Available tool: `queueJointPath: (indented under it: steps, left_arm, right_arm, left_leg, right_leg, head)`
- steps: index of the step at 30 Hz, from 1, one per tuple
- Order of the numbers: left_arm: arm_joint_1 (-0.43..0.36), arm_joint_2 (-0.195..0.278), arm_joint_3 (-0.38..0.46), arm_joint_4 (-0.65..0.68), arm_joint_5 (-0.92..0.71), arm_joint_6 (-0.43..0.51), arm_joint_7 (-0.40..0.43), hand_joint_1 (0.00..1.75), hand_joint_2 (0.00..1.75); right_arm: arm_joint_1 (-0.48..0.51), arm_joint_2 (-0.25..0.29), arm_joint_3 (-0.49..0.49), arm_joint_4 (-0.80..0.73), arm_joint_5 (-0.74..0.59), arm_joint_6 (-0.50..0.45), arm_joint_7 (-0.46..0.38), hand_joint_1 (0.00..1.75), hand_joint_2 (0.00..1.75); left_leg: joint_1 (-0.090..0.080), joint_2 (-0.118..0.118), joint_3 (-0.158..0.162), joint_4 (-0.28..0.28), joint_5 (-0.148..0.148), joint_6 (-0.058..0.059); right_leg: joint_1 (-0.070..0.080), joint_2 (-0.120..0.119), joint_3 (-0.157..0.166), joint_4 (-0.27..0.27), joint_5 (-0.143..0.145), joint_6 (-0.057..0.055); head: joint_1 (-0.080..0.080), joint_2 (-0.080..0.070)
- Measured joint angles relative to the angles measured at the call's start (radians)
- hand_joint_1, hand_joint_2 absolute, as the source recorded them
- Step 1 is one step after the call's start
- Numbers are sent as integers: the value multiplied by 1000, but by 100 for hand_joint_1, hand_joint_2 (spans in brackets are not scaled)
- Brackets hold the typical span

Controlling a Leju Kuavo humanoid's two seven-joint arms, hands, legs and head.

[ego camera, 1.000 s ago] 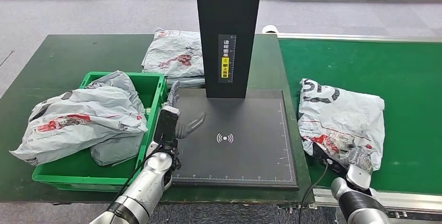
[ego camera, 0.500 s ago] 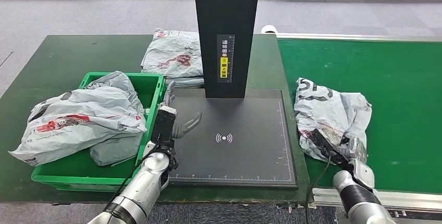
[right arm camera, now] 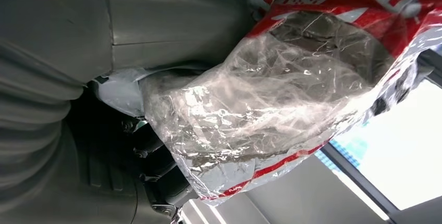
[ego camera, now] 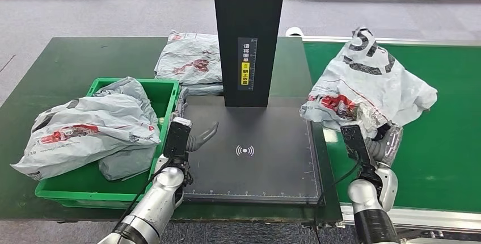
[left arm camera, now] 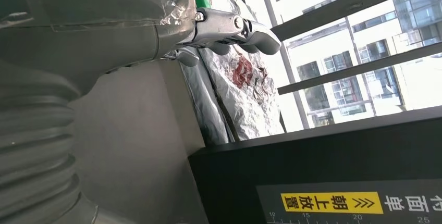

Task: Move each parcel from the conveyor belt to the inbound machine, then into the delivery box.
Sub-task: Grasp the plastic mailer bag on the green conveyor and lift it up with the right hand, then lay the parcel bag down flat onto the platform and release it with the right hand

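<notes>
Two surfaces fill the head view: the dark green tabletop (ego camera: 68,62) at left and the conveyor belt (ego camera: 448,113) at right. At centre stands the black inbound machine (ego camera: 266,159). Lower left, the green delivery box (ego camera: 164,93) holds grey parcels (ego camera: 91,125). Right of centre, the right hand (ego camera: 381,139) grips a lifted parcel (ego camera: 368,82) over the belt's edge. The left hand (ego camera: 198,137) hovers with fingers (ego camera: 209,131) spread, empty.

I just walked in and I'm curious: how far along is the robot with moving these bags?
Partly done. Grey parcels already fill the green delivery box. In hand now: the right hand holds a parcel lifted off the green conveyor belt, near the black scanner plate, which is bare. The left hand is open over the plate. Left: scanning and boxing that parcel.
</notes>
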Motion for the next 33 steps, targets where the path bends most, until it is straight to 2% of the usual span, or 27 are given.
queueJointPath:
  steps: [4,10,16,21,27,28,29,31,32,33]
  left_arm:
    - [0,-2,4,3,-1,0,-2,0,175]
    - [-6,-3,4,9,-2,2,-15,0,175]
    - [-27,-4,5,18,-4,3,-23,0,175]
    - [-34,-4,5,15,-4,-12,-14,0,175]
    - [-34,6,5,-11,5,-34,4,0,175]
    - [-34,9,5,-16,11,-36,6,0,175]
    - [-34,11,5,-21,17,-38,8,0,175]
    - [-34,14,6,-29,29,-39,9,0,175]
    - [-34,16,7,-31,34,-39,8,0,175]
    - [-33,18,9,-34,39,-39,6,0,175]
  right_arm:
    - [27,9,16,-77,-8,0,7,175,175]
    - [80,27,39,-175,-37,24,-24,175,175]
    - [162,58,170,-274,65,184,54,175,175]
    - [169,63,300,-269,131,252,129,175,175]
    - [197,48,433,-232,223,419,225,175,175]
    - [197,43,453,-217,229,439,230,170,175]
    - [197,36,474,-200,233,459,233,153,175]
    - [198,19,511,-167,238,489,237,70,175]
    - [198,11,526,-153,239,499,239,31,131]
    - [197,3,539,-140,239,507,242,4,87]
  left_leg:
    - [0,0,0,0,0,0]
    - [0,0,0,0,0,0]
    - [1,1,0,-1,0,-1]
    - [1,1,0,-1,0,-1]
    - [1,1,0,-1,0,-1]
    - [1,1,0,-1,0,-1]
    - [1,1,0,-1,0,-1]
    - [1,1,0,-1,0,-1]
    - [1,1,0,-1,0,-1]
    - [1,1,0,-1,0,-1]
  right_leg:
    - [0,0,0,0,0,0]
    - [0,0,0,0,1,0]
    - [1,2,-1,0,0,-1]
    - [1,1,0,0,0,-1]
    - [1,1,0,0,0,-1]
    - [1,1,0,0,0,-1]
    - [1,1,0,0,0,-1]
    - [1,1,0,0,0,-1]
    - [1,1,0,0,0,-1]
    - [1,1,0,0,0,-1]
  head:
    - [0,0]
    - [0,0]
    - [0,0]
    - [0,0]
    - [0,0]
    - [0,0]
    - [0,0]
    - [0,0]
    - [0,0]
    - [0,0]
